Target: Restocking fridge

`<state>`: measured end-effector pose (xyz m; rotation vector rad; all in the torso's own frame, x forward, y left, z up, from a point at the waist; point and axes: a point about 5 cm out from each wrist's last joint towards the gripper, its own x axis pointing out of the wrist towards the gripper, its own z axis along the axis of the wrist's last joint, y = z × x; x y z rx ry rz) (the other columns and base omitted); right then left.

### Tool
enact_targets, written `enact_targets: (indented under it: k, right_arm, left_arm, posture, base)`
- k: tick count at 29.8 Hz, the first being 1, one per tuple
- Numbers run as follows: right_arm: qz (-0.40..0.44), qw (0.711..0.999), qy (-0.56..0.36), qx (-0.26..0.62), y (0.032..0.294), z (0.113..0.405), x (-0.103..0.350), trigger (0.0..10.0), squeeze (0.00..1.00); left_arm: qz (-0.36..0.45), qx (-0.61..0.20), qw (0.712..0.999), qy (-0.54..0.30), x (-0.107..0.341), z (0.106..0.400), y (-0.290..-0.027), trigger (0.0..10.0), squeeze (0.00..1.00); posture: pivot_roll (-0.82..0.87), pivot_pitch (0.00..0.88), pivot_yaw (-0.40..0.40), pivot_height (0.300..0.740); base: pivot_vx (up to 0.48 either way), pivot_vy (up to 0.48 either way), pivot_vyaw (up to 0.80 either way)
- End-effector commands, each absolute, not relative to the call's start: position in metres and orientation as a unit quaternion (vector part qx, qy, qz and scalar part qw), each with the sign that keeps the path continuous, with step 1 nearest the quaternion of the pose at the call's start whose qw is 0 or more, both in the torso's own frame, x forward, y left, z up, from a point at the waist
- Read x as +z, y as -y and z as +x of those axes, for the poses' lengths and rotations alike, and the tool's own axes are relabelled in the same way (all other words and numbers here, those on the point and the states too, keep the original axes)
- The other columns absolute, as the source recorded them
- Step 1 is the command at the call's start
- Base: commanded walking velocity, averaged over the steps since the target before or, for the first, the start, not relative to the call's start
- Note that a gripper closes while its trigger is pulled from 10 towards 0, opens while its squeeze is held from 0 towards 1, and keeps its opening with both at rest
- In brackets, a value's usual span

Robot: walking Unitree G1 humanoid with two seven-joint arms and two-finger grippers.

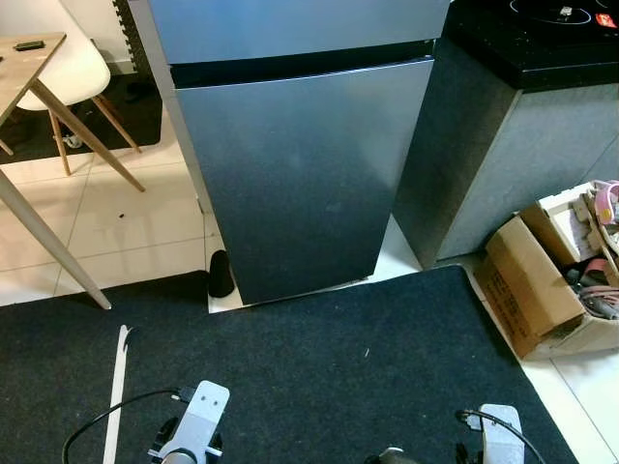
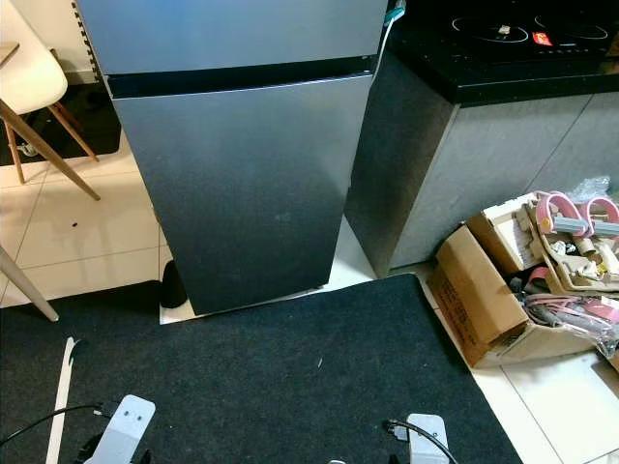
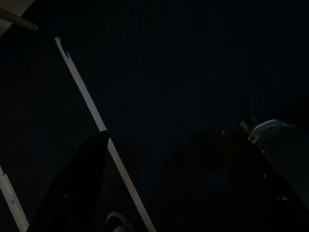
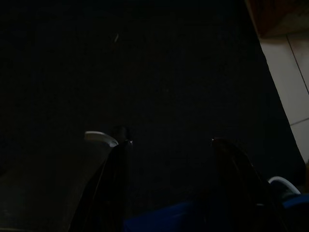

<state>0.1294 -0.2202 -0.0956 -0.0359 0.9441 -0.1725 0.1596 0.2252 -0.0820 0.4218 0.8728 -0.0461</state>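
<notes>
Grey fridge point(image 1: 300, 164) shut, well ahead of both lowered grippers' spread fingers point(image 3: 77, 193).

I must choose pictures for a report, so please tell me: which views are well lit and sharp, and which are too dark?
Left eye view and right eye view: bright and sharp, the fridge door with a soft sheen, no harsh glare. Left wrist view: very dark; the left hand and a pale strip are discernible. Right wrist view: equally dark, with the right hand faintly outlined.

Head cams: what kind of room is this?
Likely a home kitchen with a dining corner: a closed steel fridge, a black cooktop on the counter beside it, and a wooden table with a white chair.
</notes>
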Motion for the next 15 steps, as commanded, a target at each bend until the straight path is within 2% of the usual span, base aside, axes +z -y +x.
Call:
enact_targets:
  k: [1,15]
  right_arm:
    - [-0.010,0.891,-0.447,-0.081,0.2180,0.1305,-0.0952,10.0,0.00]
    - [-0.014,0.887,-0.455,-0.080,0.2193,0.1252,-0.0969,10.0,0.00]
  left_arm:
    - [0.201,-0.028,0.878,-0.433,-0.0867,0.1528,-0.2198,10.0,0.00]
    - [0.203,-0.031,0.876,-0.437,-0.0881,0.1503,-0.2184,10.0,0.00]
  posture:
    - [-0.06,0.058,-0.020,0.740]
    - [-0.06,0.064,-0.023,0.740]
  base:
    - [0.000,0.000,0.00]
    - [0.000,0.000,0.00]
